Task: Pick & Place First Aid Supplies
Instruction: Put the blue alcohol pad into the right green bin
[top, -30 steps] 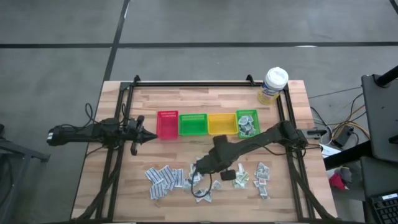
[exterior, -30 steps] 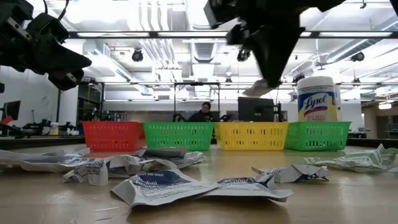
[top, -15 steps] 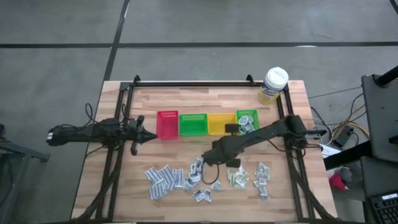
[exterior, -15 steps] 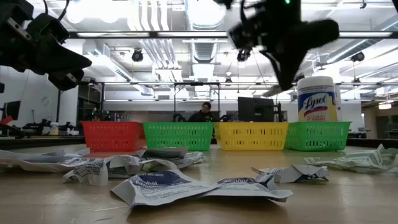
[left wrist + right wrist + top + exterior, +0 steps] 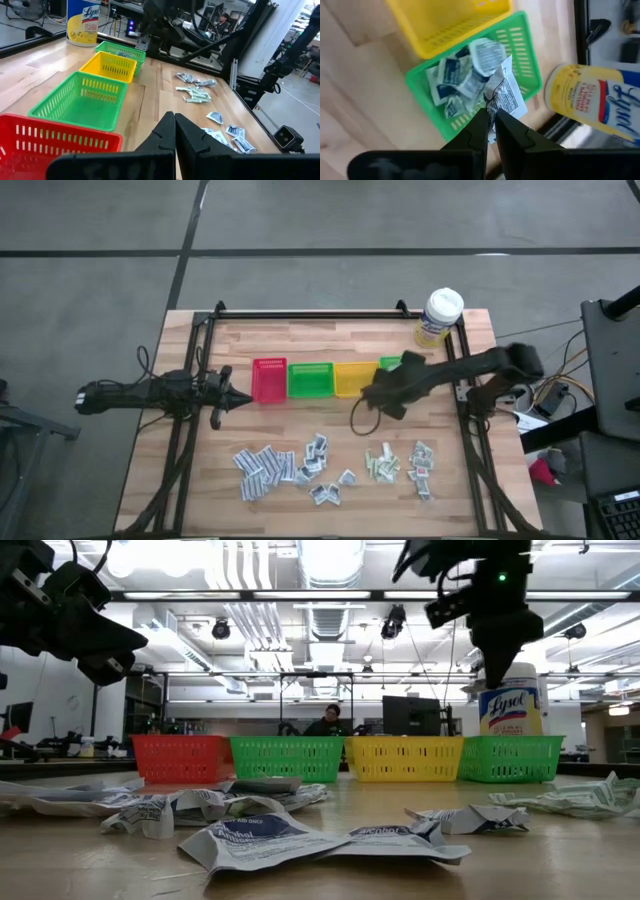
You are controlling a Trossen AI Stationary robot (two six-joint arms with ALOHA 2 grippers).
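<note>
Your surface (image 5: 330,415) carries four bins. Right tool (image 5: 490,119) hangs over the end green bin (image 5: 522,75), clamped on a white printed sachet (image 5: 506,97); its long axis runs forward from the fingertips. Left tool (image 5: 174,131) is pressed together, parked beside the red bin (image 5: 268,379). Remaining sachets (image 5: 265,465) lie loose near the front.

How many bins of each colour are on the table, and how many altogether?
Red bin: 1
Green bins: 2
Yellow bin: 1
Total: 4
</note>
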